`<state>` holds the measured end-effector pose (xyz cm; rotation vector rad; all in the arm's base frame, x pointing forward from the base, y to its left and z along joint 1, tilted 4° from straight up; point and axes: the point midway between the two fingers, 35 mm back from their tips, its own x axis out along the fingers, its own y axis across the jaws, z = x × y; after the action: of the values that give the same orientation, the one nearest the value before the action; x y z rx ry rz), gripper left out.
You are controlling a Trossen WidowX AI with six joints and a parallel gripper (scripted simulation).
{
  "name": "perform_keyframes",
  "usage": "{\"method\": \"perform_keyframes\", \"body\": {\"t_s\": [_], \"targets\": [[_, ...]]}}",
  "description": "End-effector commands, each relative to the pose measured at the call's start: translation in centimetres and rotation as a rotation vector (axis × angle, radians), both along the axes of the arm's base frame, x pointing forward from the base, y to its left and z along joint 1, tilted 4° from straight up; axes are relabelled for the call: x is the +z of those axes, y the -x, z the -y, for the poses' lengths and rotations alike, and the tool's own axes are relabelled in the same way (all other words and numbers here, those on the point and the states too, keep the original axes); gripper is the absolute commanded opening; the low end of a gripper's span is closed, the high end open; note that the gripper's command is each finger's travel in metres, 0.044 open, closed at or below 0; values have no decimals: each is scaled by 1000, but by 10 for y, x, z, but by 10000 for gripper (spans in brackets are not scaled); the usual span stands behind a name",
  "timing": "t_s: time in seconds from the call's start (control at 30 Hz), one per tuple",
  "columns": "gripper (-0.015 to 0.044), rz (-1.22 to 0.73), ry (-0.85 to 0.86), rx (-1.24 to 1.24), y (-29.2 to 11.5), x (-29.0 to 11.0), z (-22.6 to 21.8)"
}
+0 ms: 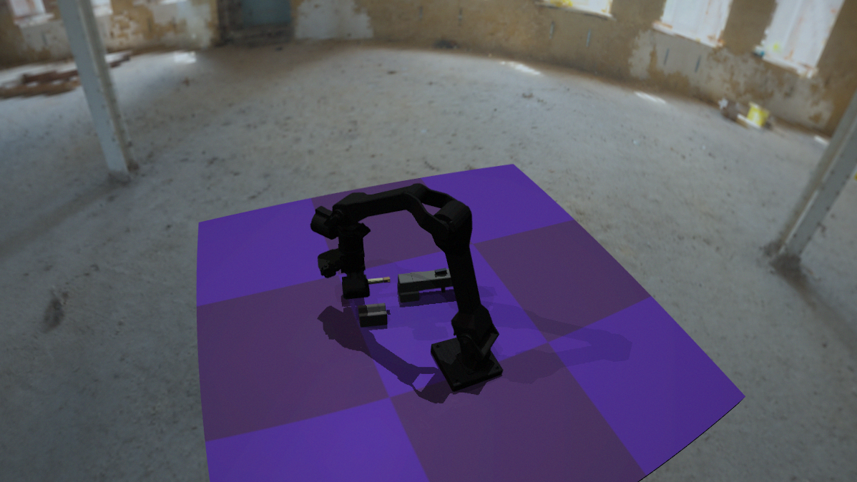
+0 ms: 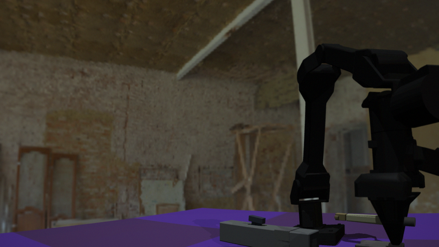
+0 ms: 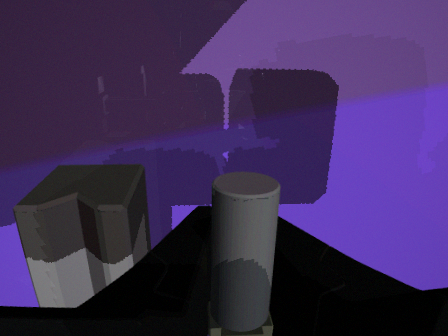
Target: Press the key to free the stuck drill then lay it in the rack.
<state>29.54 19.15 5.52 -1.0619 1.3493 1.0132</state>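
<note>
My gripper is shut on the drill, a pale rod with a tan tip and a grey round shank. The drill is roughly level, raised above the mat and clear of the long grey housing. The dark key stands up from the housing's top. The rack is a small grey block with a notch in its top. It is left of the drill in the wrist view. The fingertips are hidden in the top view.
The purple checkered mat lies under everything. The arm's black base stands on it, to the right of the rack in the top view. Shadows of the arm and gripper cross the mat near the rack.
</note>
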Motion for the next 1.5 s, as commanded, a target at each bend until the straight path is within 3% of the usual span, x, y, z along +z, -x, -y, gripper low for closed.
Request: {"method": "perform_keyframes", "body": {"t_s": [0.0, 0.93, 1.47], "targets": [[0, 1, -5, -1, 7, 0, -3], [0, -3, -7, -1, 51, 1, -25], [0, -3, -7, -1, 50, -26, -23]]}}
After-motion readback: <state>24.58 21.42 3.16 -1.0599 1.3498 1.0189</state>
